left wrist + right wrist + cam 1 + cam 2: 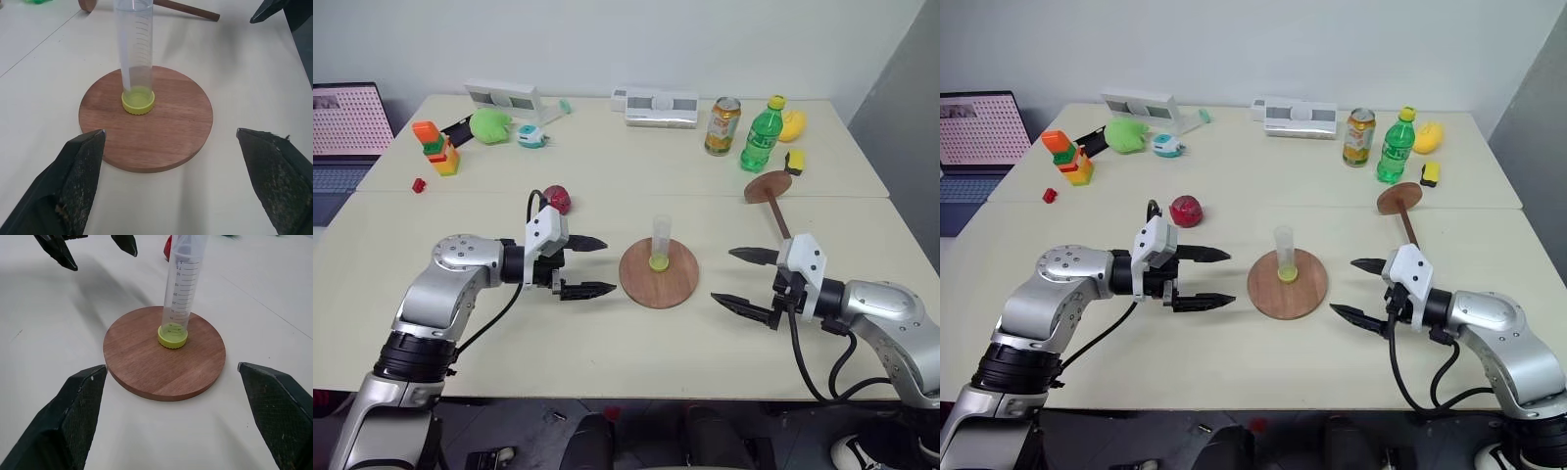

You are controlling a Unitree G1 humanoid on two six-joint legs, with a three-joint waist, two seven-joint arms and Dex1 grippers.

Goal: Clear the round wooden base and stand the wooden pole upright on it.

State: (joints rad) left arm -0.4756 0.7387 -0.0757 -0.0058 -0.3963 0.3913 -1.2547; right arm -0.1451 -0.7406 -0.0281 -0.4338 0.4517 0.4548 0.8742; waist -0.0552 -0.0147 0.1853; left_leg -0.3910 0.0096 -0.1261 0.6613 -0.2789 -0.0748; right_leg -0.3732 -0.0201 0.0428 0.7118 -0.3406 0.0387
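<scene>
The round wooden base (pixel 659 277) lies flat mid-table, with a clear plastic tube (pixel 659 240) on a yellow bottom standing upright at its centre. The wooden pole (pixel 777 211) lies on the table behind my right gripper, its fixed disc (pixel 768 185) tilted up at the far end. My left gripper (pixel 594 266) is open just left of the base, fingers pointing at it. My right gripper (pixel 739 277) is open just right of the base, facing it. Both grippers are empty. In the wrist views the base (pixel 146 120) (pixel 165 352) sits ahead between the open fingers.
A red ball (pixel 557 200) lies behind my left gripper. At the back stand a can (pixel 722 125), a green bottle (pixel 762 134), yellow objects (pixel 792 125), two white boxes (pixel 655 105), a green toy (pixel 490 125) and coloured blocks (pixel 437 148). A laptop (pixel 347 122) sits far left.
</scene>
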